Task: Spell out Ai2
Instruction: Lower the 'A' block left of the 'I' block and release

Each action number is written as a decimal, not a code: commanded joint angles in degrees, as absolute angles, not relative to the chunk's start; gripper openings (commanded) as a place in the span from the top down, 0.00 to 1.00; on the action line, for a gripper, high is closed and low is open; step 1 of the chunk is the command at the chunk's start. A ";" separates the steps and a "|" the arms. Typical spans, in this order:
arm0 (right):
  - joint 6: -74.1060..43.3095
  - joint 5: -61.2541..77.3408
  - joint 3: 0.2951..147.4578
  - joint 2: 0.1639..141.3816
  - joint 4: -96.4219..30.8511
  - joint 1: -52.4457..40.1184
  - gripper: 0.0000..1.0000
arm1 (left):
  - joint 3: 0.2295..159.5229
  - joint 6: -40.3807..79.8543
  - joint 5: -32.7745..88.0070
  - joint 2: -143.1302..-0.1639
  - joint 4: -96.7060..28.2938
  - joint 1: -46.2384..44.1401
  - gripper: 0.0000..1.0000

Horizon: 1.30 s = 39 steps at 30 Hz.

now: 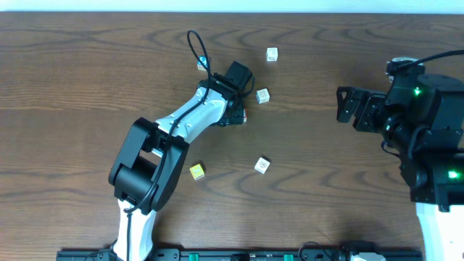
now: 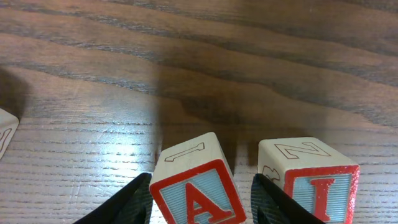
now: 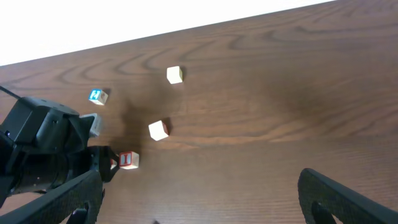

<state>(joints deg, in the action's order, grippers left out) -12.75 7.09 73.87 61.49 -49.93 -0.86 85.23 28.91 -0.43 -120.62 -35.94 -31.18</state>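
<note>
In the left wrist view a wooden block with a red letter A [image 2: 198,190] sits tilted between my left gripper's [image 2: 202,205] two fingers, with a thin gap on its right side. A block with a red letter I [image 2: 314,183] stands just right of the right finger. In the overhead view my left gripper [image 1: 235,112] hides the A block, and the I block [image 1: 244,114] peeks out beside it. The I block also shows in the right wrist view [image 3: 128,160]. My right gripper [image 1: 348,105] is wide open and empty at the right, as its own view [image 3: 205,205] shows. No block with a 2 is readable.
Loose blocks lie around: one at the back [image 1: 272,54], one near the left gripper [image 1: 262,95], one in front [image 1: 262,165], a yellow one [image 1: 197,171], and a blue-lettered one [image 3: 96,96] behind the left arm [image 1: 196,112]. A block edge [image 2: 5,130] shows at far left.
</note>
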 commanded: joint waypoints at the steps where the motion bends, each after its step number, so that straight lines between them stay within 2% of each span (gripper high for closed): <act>1: -11.94 7.57 74.59 61.45 -49.91 -0.05 0.01 | 86.30 28.73 -1.10 -121.51 -35.86 -31.07 0.48; 12: -11.94 7.60 74.59 61.45 -49.93 -0.05 0.00 | 86.30 26.59 -3.62 -121.51 -35.29 -31.07 0.55; 39: -11.94 7.57 74.59 61.52 -49.93 -0.05 0.01 | 86.30 22.65 -2.98 -121.51 -32.69 -31.09 0.54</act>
